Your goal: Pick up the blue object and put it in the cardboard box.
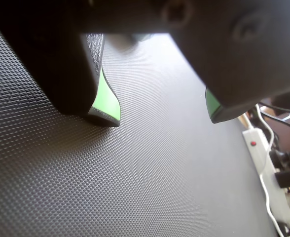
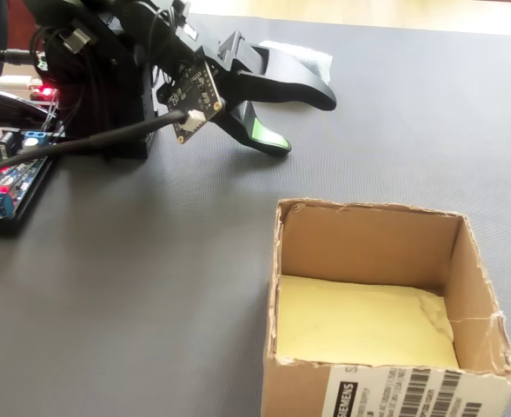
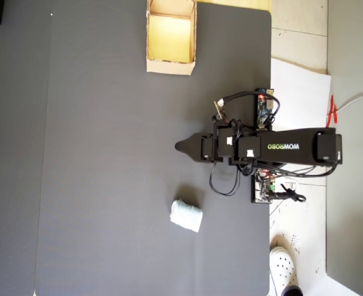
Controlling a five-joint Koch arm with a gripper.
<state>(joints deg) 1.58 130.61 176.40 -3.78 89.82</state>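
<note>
Blue object (image 3: 186, 215): lying on the dark table (image 3: 107, 185), just near the gripper (image 3: 180, 147) in the overhead view, well apart from the cardboard box (image 3: 171, 63). Looks soft, light, squashy. Best pinched across the narrow middle. Jaws wide open, holding nothing.

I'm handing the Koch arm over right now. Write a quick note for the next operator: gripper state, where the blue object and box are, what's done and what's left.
Gripper: open and empty, jaws apart with green pads showing, low over the dark mat.
Blue object: lying on the mat, untouched, apart from the gripper; in the overhead view it sits below the gripper's tip.
Cardboard box: at the top edge of the mat in the overhead view, top open; its yellowish inside looks empty in the fixed view.
Done: nothing yet, no grasp.
Left: move to the blue object, close on it, lift, carry it to the box and release it inside.
</note>
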